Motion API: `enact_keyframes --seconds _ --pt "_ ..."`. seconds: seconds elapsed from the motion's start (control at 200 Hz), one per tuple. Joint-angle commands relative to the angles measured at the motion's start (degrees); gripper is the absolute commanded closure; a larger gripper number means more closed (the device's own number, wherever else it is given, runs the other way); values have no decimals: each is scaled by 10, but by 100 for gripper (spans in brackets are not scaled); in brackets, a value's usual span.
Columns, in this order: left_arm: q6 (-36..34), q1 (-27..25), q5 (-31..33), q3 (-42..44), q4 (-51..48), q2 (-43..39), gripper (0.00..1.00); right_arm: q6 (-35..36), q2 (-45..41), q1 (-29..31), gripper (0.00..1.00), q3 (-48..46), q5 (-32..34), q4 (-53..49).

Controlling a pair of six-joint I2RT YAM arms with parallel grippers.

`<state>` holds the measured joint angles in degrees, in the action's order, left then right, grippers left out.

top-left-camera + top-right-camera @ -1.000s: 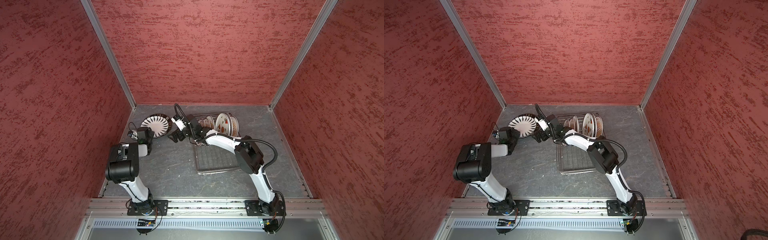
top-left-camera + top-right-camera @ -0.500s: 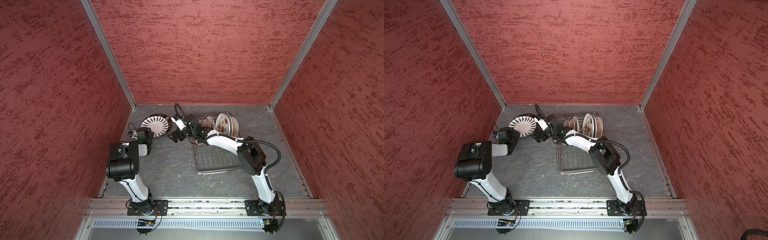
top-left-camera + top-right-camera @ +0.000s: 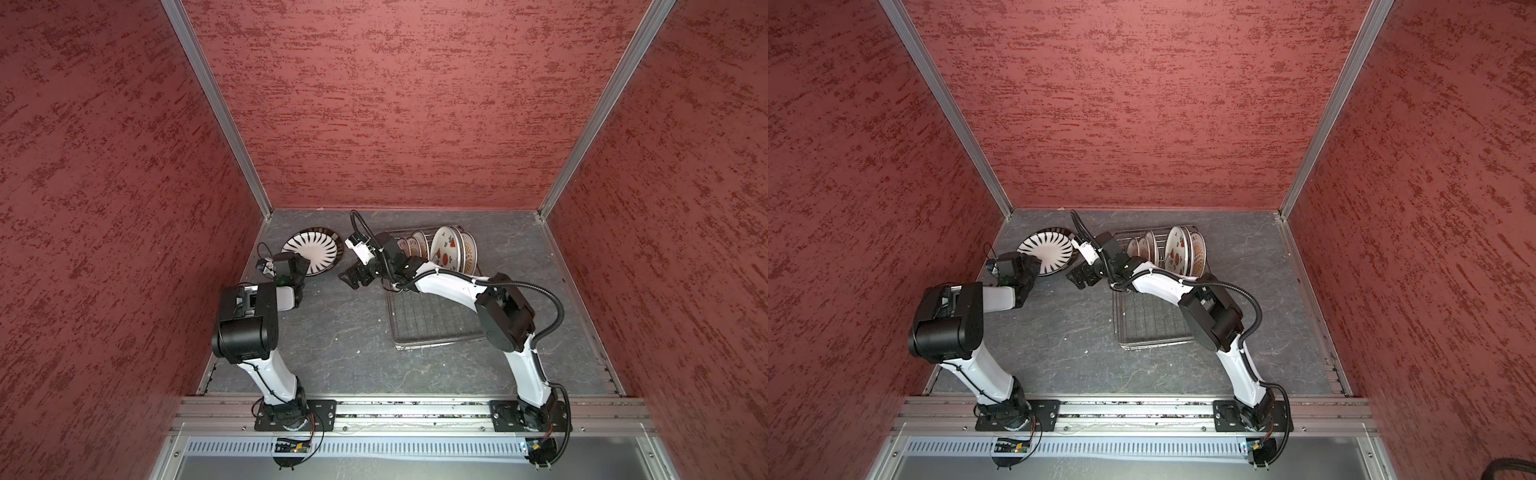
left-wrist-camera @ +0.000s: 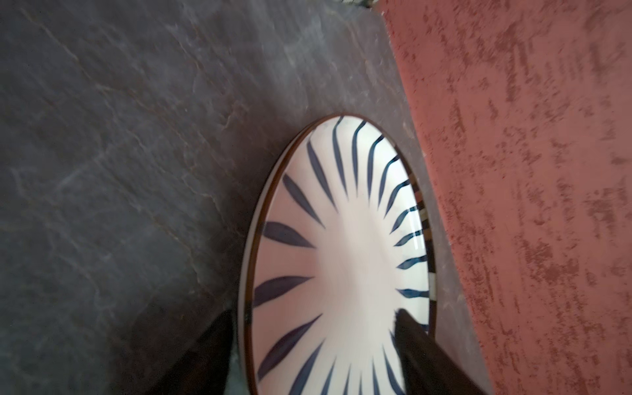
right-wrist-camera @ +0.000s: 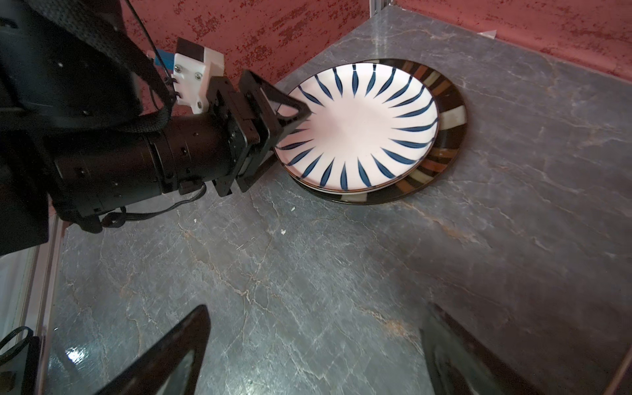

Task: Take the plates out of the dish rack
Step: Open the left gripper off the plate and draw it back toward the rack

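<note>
Left arm: elbow folded near its base, forearm reaching down from it toward the striped plate. Left tool (image 4: 313, 316) has its jaws apart and straddles the near rim of the striped plate (image 5: 359, 126), one finger over the face and one beside the edge, with no clamp visible. This plate lies flat on a dark plate (image 5: 444, 136), both on the counter (image 3: 353, 353) close to the left wall. Risk: if the tool backs out low, the upper finger could drag the striped plate and slide it off the dark one or toward the wall. Middle: right tool (image 3: 354, 277) has its jaws wide apart and holds nothing. It hangs over bare counter between the stack and the dish rack (image 3: 428, 320). It is near the left tool, so the two could bump if both move in at once. Right arm: elbow raised over the rack's empty front part, forearm stretched left across it. Several plates (image 3: 446, 249) stand on edge at the rack's far end, packed closely. Judgement: swinging back, the forearm or cable could clip these plates, and pulling one could tip its neighbours.
</note>
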<state>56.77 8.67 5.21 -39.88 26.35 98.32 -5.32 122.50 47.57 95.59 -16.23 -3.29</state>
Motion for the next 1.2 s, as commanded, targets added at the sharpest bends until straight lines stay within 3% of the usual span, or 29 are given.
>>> enact_keyframes --seconds 0.0,0.251,0.421,0.621,0.797,0.957,1.027,1.122,1.192 --pt "-5 0 15 16 -8 -38 12 13 -47 8 3 -11 10 22" --pt "-7 -1 2 75 4 -123 0 20 -87 20 2 -34 8 17" --pt "-18 -6 -1 137 -5 -245 1 5 -146 29 1 -85 56 38" --pt "-102 -30 -103 179 -67 -429 1 -6 -265 31 1 -214 97 84" --pt "-162 -114 -141 208 -107 -587 1 -19 -383 30 1 -339 135 135" --pt "-187 -204 -185 220 -101 -646 1 -26 -464 29 1 -407 214 131" --pt "-175 -241 -221 241 -41 -646 1 -25 -485 28 1 -428 245 127" --pt "-143 -302 -247 284 120 -618 1 -38 -502 17 1 -442 292 115" --pt "-161 -343 -237 275 133 -598 1 -52 -506 -1 1 -442 328 102"
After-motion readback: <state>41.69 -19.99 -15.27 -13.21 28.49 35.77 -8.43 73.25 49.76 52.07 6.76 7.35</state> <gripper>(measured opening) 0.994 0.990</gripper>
